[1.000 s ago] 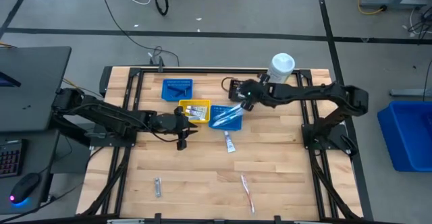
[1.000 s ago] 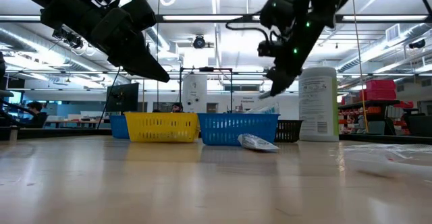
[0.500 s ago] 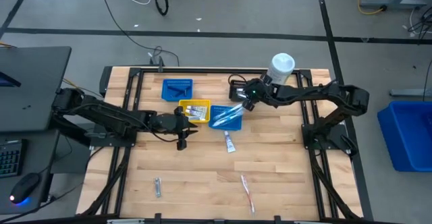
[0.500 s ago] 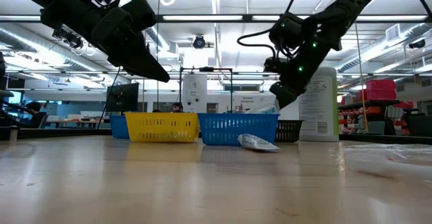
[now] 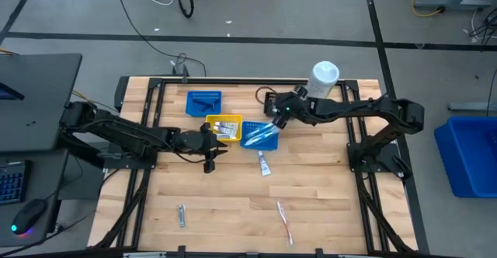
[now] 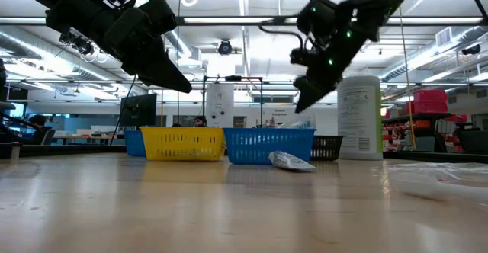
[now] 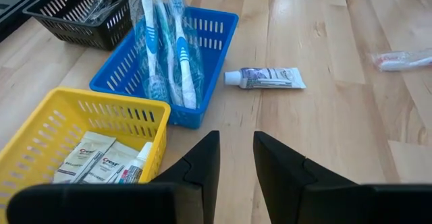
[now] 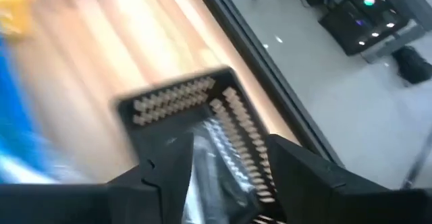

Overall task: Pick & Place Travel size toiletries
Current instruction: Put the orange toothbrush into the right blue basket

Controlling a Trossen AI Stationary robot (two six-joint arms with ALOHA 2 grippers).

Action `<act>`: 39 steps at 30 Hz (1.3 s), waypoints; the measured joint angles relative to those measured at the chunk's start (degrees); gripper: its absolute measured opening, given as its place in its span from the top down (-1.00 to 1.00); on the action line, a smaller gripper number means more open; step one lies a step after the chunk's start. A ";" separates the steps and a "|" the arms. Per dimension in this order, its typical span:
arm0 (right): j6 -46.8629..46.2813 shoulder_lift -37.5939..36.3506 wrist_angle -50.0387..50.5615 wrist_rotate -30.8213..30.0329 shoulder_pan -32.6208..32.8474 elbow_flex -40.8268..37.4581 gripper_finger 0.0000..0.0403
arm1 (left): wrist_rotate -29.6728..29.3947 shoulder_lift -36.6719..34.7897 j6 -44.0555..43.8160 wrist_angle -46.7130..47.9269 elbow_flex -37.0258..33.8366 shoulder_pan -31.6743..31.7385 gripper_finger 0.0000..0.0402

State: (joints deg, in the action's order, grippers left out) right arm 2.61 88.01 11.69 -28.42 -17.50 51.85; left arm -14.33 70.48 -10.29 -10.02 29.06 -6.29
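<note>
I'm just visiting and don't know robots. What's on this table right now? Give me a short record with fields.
Left gripper: waiting above the table beside the yellow bin, fingers slightly apart, empty
Right gripper: raised between the blue bin and the black bin, holding nothing visible
Yellow bin: holds small packets and a mini tube
Blue bin: holds wrapped toothbrushes
Black bin: holds wrapped items, too unclear to name
Second blue bin: at the back
Loose on table: toothpaste tube, red toothbrush, razor
White canister: upright, back right

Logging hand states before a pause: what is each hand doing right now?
Left hand: open, empty, beside the yellow bin.
Right hand: open, empty, above the black bin.
</note>
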 joint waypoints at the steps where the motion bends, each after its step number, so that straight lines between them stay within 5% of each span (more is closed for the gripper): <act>1: -1.04 0.00 1.31 0.00 1.21 1.16 -0.01 | 0.00 0.00 -0.02 0.00 0.00 0.00 0.51; 9: -15.77 -0.04 16.52 1.80 13.43 10.18 0.03 | 0.00 0.00 -0.87 0.00 0.00 0.00 0.51; 19: -43.37 0.09 19.55 24.62 29.80 11.31 0.10 | 0.00 0.00 -1.81 -0.02 0.00 0.00 0.51; 32: -68.62 4.35 18.00 25.66 47.63 4.00 -0.10 | -0.49 -0.54 -0.64 -5.83 -0.02 -0.02 0.51; 39: -67.94 10.61 5.73 25.51 49.19 3.90 -0.06 | -1.27 -0.81 6.24 -16.42 0.09 -0.02 0.51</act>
State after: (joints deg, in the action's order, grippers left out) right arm -65.33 98.62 17.42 -2.91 31.69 55.75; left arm -15.59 69.67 -4.05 -26.44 29.15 -6.31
